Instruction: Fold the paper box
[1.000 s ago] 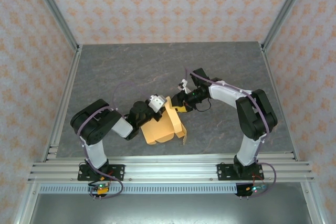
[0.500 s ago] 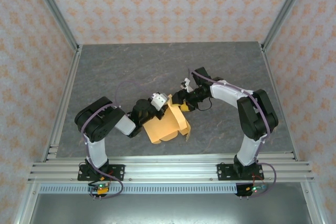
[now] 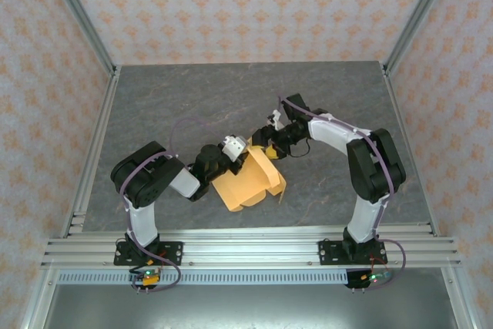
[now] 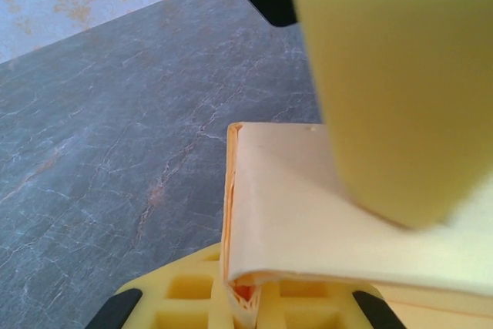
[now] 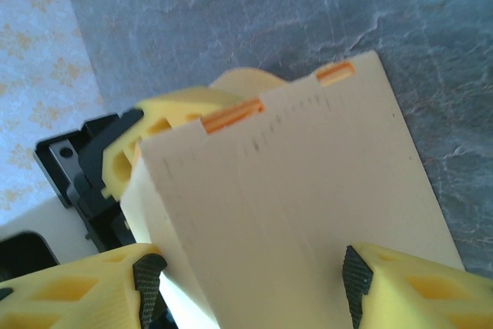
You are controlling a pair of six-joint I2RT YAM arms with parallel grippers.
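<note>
The paper box (image 3: 250,184) is tan-orange cardboard, partly folded, lying at the table's near middle with a flap raised at its far edge. My left gripper (image 3: 236,159) is shut on the box's folded left edge (image 4: 245,292), the layers pinched between its yellow fingers. My right gripper (image 3: 263,144) stands open at the far flap. Its black pads (image 5: 150,283) sit either side of a broad pale panel (image 5: 293,190) without pressing it. The left gripper's yellow finger (image 5: 173,117) shows just behind that panel.
The grey marbled table (image 3: 231,98) stretches bare behind and to both sides of the box. Metal frame rails (image 3: 246,248) run along the near edge, and patterned walls close in the sides and back.
The right gripper's jaws have widened off the flap. The left gripper has closed tight on the box's edge and shifted slightly right, and the box has turned and slid a little to the right.
</note>
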